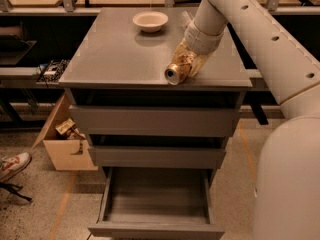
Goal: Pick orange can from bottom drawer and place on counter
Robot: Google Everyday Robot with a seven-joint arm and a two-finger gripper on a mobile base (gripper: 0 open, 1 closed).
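Lower left: pale shoe on floor, open brown cardboard box beside cabinet. Upper centre: round white bowl on broad grey counter slab. Bottom centre: shallow grey bottom drawer, pulled open. Right of centre: small orange-gold metal can tilted at counter's front edge, well apart from bowl. Gripper clamped around it. Bulky white arm filling right side.
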